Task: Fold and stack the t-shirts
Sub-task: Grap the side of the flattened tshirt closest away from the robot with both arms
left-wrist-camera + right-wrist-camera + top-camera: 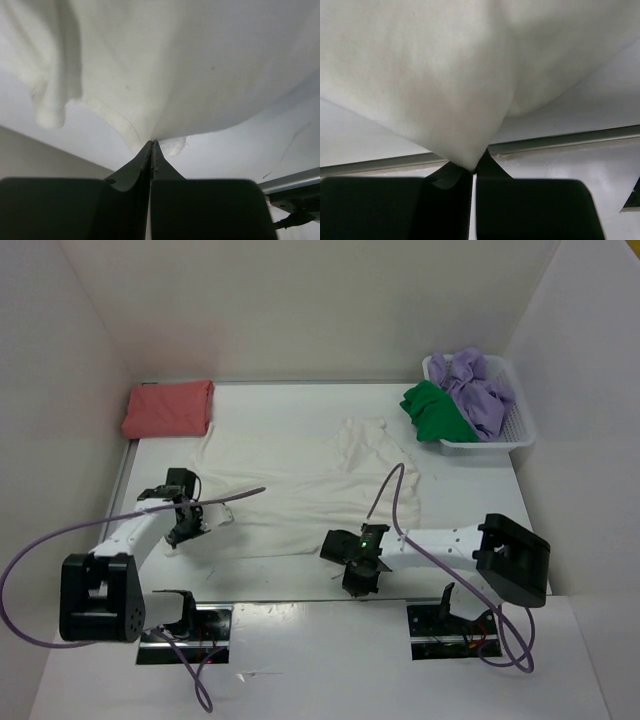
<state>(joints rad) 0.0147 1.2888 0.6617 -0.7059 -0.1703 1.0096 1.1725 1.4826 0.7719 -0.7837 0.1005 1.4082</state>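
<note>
1. The left jaws are pressed tight together on an edge of the cream-white t-shirt (300,505), at the lower left of the top view.
2. The right jaws are likewise closed, pinching a fold of the same shirt at lower centre, near the table's (470,490) front edge.
3. That shirt lies spread and rumpled across the middle of the table.
4. The white mesh basket (525,430), upper right, holds two shirts: the bright green t-shirt (435,412), spilling over its left rim, and the lavender-purple t-shirt (480,390) beside it.
5. The salmon-red t-shirt (168,408) lies folded at upper left.
6. Count: four t-shirts, one basket.
</note>
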